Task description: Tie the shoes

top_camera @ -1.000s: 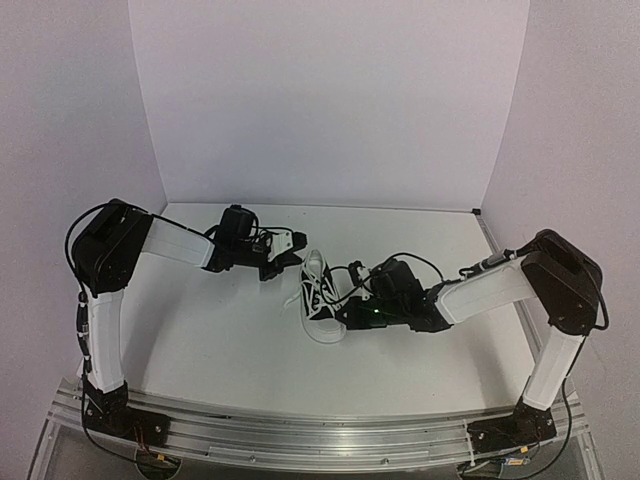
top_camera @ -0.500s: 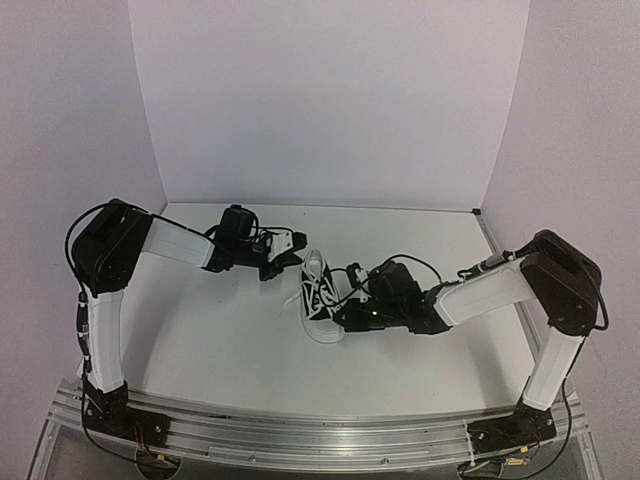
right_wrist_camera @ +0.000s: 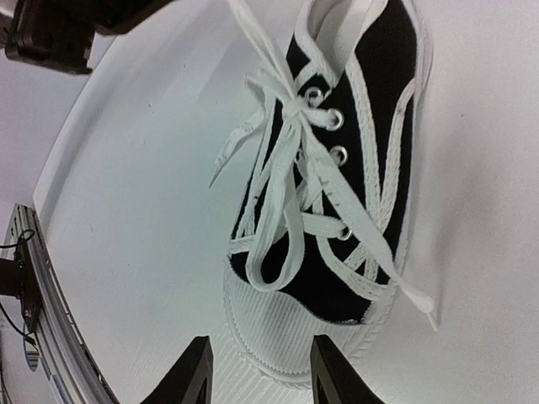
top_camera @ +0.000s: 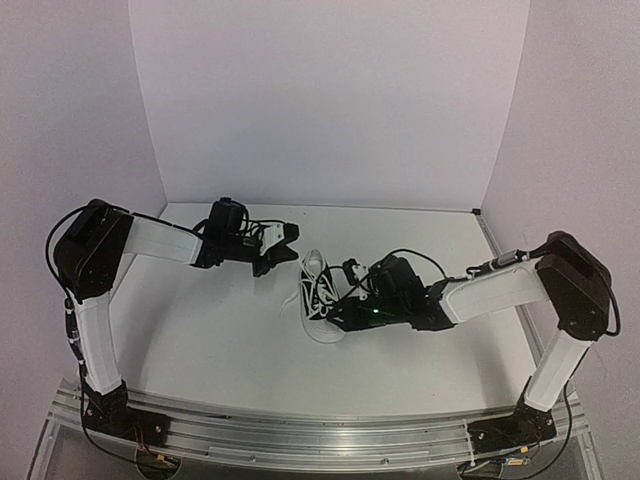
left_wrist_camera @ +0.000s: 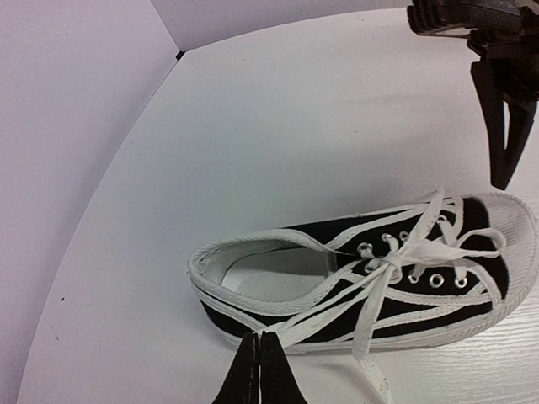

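Observation:
The shoe point(top_camera: 318, 296), a small black canvas sneaker with a white toe cap and white laces, lies mid-table with its toe toward me. Its laces point(left_wrist_camera: 396, 257) cross in a bow over the eyelets. My left gripper point(left_wrist_camera: 258, 337) is shut, and one lace loop runs straight into its fingertips beside the shoe's side wall. In the top view my left gripper point(top_camera: 288, 240) sits just left of the heel. My right gripper point(right_wrist_camera: 263, 370) is open, a finger point(right_wrist_camera: 189, 374) on each side of the toe cap point(right_wrist_camera: 295, 337). The other loop point(right_wrist_camera: 274, 244) lies slack on the shoe's front.
White walls stand behind and to both sides of the white table point(top_camera: 220, 330). The aluminium rail point(top_camera: 320, 430) with both arm bases runs along the near edge. The right arm's forearm point(top_camera: 490, 290) lies low over the table, right of the shoe.
My right gripper has opened and the loop it held now lies loose on the toe. The left arm has shifted slightly up and back from the shoe, its jaws still together.

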`<state>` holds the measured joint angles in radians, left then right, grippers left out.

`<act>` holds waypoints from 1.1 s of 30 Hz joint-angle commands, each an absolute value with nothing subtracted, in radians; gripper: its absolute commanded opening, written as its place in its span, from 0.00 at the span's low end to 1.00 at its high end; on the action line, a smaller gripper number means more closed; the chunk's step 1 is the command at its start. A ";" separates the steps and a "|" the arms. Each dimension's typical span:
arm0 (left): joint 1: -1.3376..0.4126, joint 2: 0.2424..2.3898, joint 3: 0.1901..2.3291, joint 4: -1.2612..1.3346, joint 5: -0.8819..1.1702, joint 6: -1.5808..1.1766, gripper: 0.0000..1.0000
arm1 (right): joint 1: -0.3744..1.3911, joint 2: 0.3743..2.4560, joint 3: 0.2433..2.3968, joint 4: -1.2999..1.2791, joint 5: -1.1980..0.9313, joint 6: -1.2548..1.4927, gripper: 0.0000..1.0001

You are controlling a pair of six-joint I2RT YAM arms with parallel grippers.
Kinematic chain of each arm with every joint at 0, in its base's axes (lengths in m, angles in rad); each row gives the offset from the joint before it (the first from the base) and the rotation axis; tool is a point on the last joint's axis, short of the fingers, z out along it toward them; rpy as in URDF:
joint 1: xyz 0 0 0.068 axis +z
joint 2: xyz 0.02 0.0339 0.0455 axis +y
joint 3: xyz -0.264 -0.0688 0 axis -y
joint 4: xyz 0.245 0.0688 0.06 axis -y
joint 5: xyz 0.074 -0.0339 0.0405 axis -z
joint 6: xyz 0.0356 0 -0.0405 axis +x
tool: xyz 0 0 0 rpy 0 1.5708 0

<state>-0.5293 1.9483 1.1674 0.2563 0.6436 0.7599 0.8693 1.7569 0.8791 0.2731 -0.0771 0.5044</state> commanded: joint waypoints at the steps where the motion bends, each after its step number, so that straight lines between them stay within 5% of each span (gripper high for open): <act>1: -0.529 1.865 1.133 0.198 0.679 0.689 0.04 | 0.806 1.612 0.907 0.225 -0.027 0.455 0.44; 5: -0.529 1.847 1.116 0.178 0.643 0.643 0.24 | 0.700 1.525 0.925 0.132 -0.012 0.454 0.50; 7: -0.529 1.833 1.099 0.170 0.627 0.631 0.47 | 0.636 1.503 0.962 0.061 -0.001 0.438 0.53; 9: -0.529 1.811 1.081 0.152 0.613 0.620 0.88 | 0.585 1.493 0.997 0.009 0.000 0.416 0.57; 10: -0.530 1.794 1.072 0.143 0.602 0.615 0.97 | 0.563 1.491 1.015 -0.020 0.000 0.406 0.60; 26: -0.433 1.332 0.927 -0.104 0.218 0.178 1.00 | 0.035 1.471 1.131 -0.254 -0.188 0.425 0.74; 33: -0.197 1.122 0.764 -0.131 0.150 0.012 1.00 | -0.110 1.461 1.058 -0.247 -0.241 0.404 0.75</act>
<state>-0.3267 1.2240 0.8357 -0.0888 0.2307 0.1422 -0.0278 1.5015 1.1021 -0.2396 -0.1856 0.4192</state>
